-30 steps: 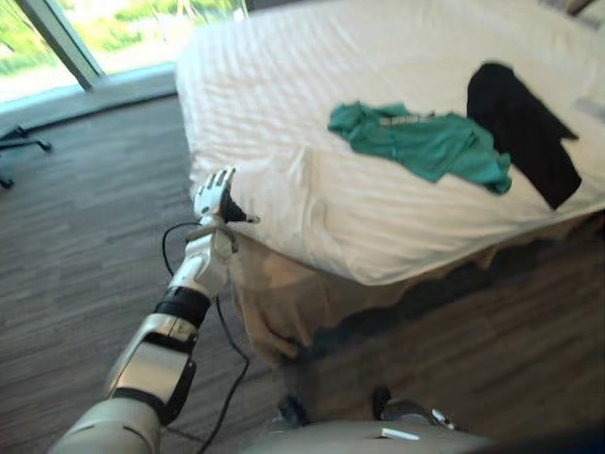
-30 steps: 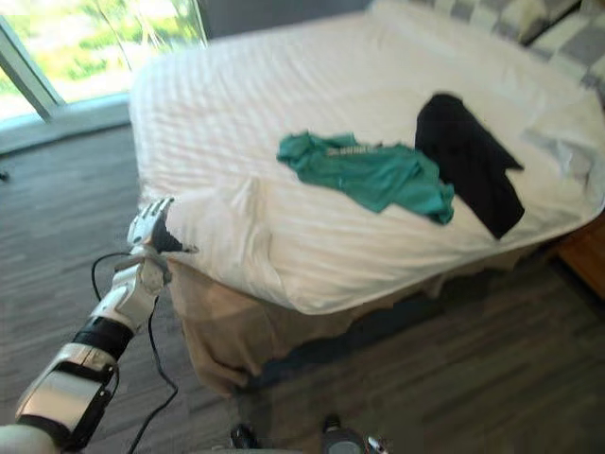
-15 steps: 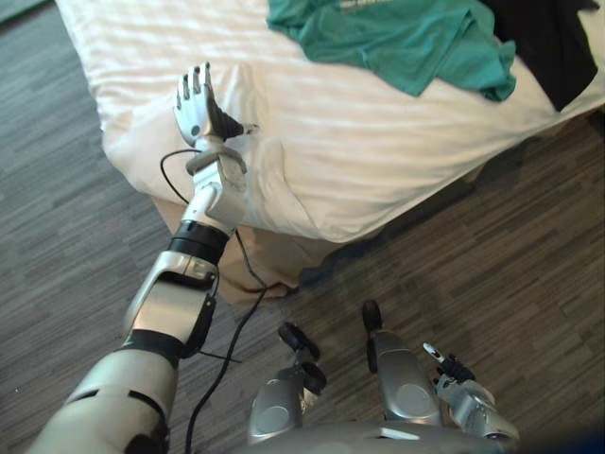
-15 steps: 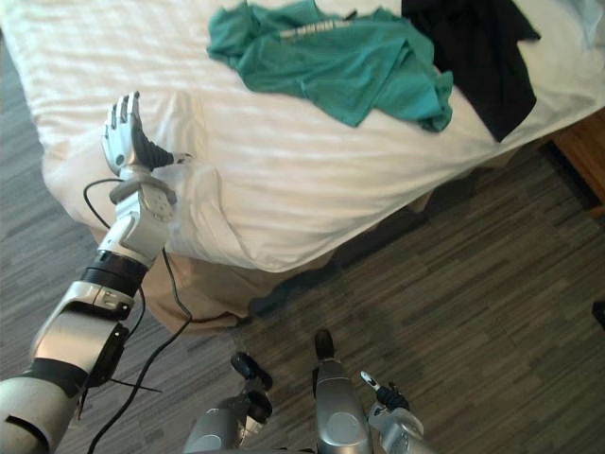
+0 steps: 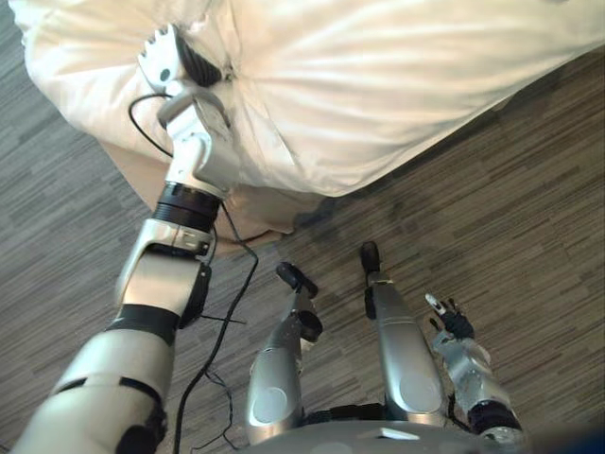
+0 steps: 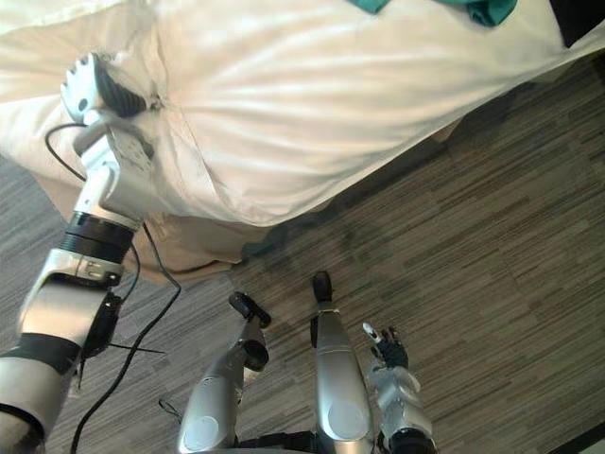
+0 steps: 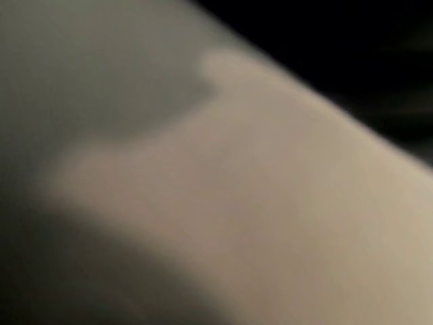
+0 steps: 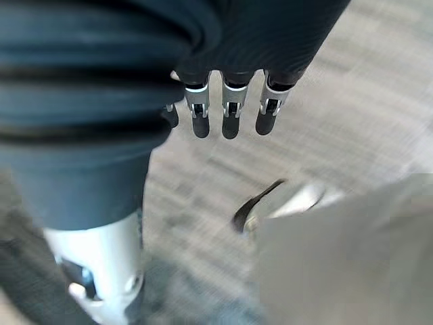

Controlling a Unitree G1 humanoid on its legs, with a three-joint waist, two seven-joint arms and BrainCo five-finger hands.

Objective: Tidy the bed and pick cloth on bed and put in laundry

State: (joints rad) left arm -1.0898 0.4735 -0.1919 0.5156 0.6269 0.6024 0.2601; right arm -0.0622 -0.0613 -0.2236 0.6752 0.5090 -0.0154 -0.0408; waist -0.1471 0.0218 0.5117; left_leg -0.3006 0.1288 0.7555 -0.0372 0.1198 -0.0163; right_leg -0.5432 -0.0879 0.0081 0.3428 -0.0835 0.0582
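Up at the near-left corner of the white sheet [image 5: 378, 76], left hand [image 5: 175, 64] grips a fold w/ fingers curled. Right hand [image 5: 452, 323] hangs low over the floor [image 5: 529, 189], fingers relaxed, empty. 2 items, green cloth [image 6: 487, 9] and black cloth [image 6: 579, 14], lie far right on the sheet.

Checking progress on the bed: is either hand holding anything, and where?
Right hand hangs open, empty. Left hand is gripping the white sheet at its corner.

Sheet [image 5: 312, 151] drapes over bed [image 5: 425, 57] corner, touching left hand [image 5: 170, 59]: no way forward there. Skirt [image 5: 255, 203] hangs under overhang, blocking reach beneath. Floor [image 5: 510, 189] along bed side open; right hand [image 5: 452, 322] low over it, well apart from bed.
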